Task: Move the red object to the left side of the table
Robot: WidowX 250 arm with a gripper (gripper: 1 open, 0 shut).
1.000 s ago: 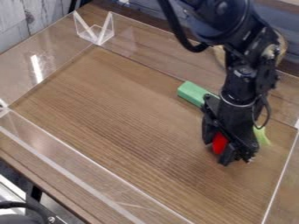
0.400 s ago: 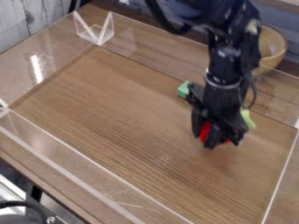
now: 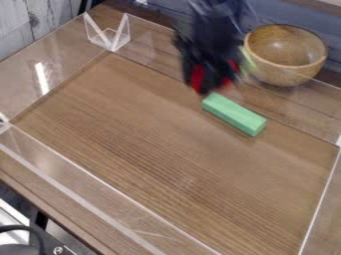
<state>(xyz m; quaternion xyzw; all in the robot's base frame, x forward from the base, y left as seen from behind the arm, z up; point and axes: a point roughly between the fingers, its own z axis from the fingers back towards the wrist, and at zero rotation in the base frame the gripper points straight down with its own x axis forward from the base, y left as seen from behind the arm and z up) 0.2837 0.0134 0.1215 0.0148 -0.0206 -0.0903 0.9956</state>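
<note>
The red object [image 3: 204, 78] shows as a small red patch between the dark fingers of my gripper [image 3: 206, 80], which is shut on it. Arm and gripper are motion-blurred, hanging above the far middle of the table [image 3: 134, 134], just left of the wooden bowl. The toy's green tip is only faintly distinguishable. It appears lifted off the brown wood-grain tabletop.
A flat green block [image 3: 234, 115] lies on the table just in front and to the right of the gripper. A wooden bowl [image 3: 282, 52] stands at the back right. Low clear acrylic walls [image 3: 80, 184] border the table, and a clear angled stand [image 3: 107, 35] sits at the back left.
The gripper closed on the red object near the front right, then carried it up and toward the back left. The green block is now fully uncovered.
</note>
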